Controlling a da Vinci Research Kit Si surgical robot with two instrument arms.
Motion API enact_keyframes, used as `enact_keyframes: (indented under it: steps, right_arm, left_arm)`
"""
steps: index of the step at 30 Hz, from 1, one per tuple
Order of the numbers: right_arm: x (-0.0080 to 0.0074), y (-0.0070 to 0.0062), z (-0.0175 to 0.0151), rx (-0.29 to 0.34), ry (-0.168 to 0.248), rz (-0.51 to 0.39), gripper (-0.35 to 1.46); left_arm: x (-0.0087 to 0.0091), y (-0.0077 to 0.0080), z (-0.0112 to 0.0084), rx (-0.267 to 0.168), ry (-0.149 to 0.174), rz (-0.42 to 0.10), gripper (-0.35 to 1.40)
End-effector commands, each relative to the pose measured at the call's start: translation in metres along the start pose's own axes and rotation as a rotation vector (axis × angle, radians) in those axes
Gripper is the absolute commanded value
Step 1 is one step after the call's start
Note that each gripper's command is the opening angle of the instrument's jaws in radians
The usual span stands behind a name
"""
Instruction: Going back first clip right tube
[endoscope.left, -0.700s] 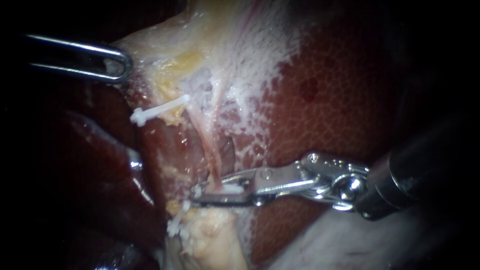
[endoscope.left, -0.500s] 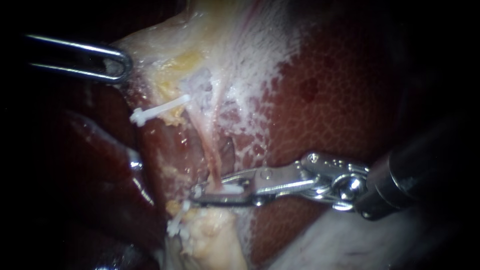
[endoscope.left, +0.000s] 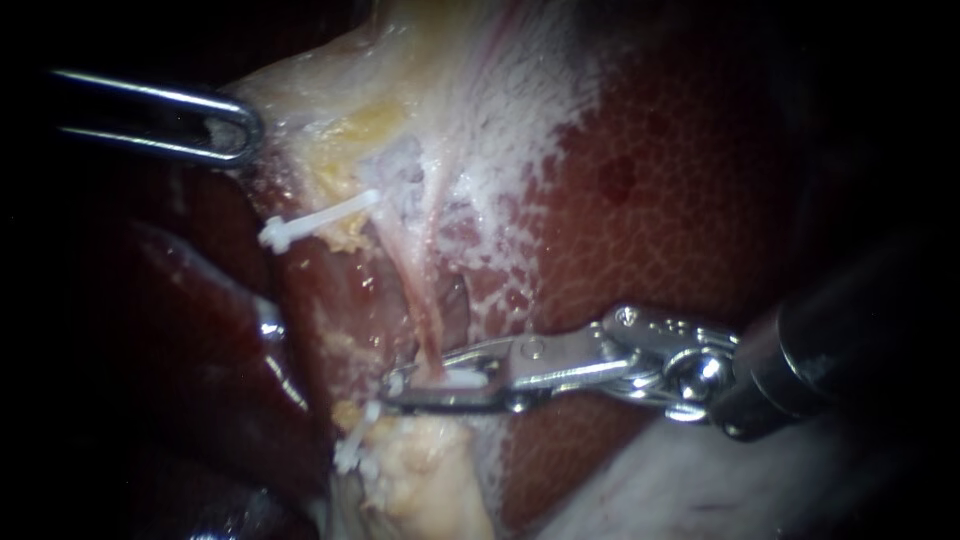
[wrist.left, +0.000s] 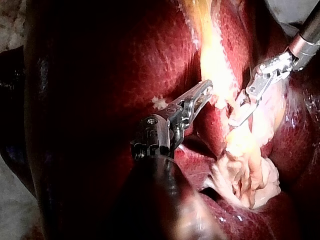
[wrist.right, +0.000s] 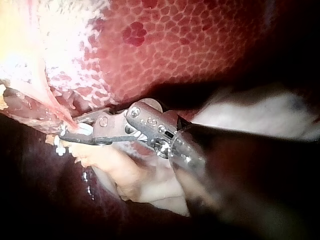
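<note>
A thin pink tube runs down the dissected bed to my right instrument, whose shaft comes in from the right. Its jaws lie nearly together around the tube, with a white clip held between them. The right wrist view shows the same grip, clip inside the jaws. At the upper left my left instrument is shut on the pale edge of gallbladder tissue. In the left wrist view its jaws press into yellow tissue, with the right instrument just beyond.
Another white clip sits across tissue left of the tube, higher up. A third white clip lies below the right jaws beside a yellow fatty lump. Mottled red liver fills the right side; dark liver lies left.
</note>
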Motion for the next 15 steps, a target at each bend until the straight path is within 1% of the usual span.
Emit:
enact_keyframes:
  steps: [1,4,5,6,9,12,15]
  right_arm:
    - [0.0000,0.0000,0.0000,0.000,0.001,0.000,-0.35]
    - [0.0000,0.0002,-0.0001,0.008,-0.003,0.000,-0.35]
    - [0.0000,0.0002,0.0000,0.008,-0.004,0.000,-0.28]
    - [0.0000,0.0003,0.0000,0.007,-0.003,0.000,-0.11]
    - [0.0000,0.0003,0.0003,0.006,-0.005,-0.018,0.20]
    - [0.0001,0.0004,0.0006,0.003,-0.010,-0.089,0.42]
    - [0.0003,0.0004,0.0011,-0.001,-0.015,-0.165,0.54]
  left_arm:
    - [0.0000,0.0000,0.0000,-0.001,0.000,0.000,-0.35]
    - [0.0000,0.0000,0.0000,-0.001,0.000,0.000,-0.35]
    - [0.0000,0.0000,0.0000,-0.001,0.000,0.000,-0.35]
    - [0.0000,0.0000,0.0000,-0.001,0.000,0.000,-0.35]
    - [0.0000,0.0000,0.0000,-0.001,0.000,0.000,-0.35]
    - [0.0001,0.0000,0.0000,-0.001,0.000,0.000,-0.35]
    - [0.0001,0.0000,0.0000,-0.001,0.000,0.000,-0.35]
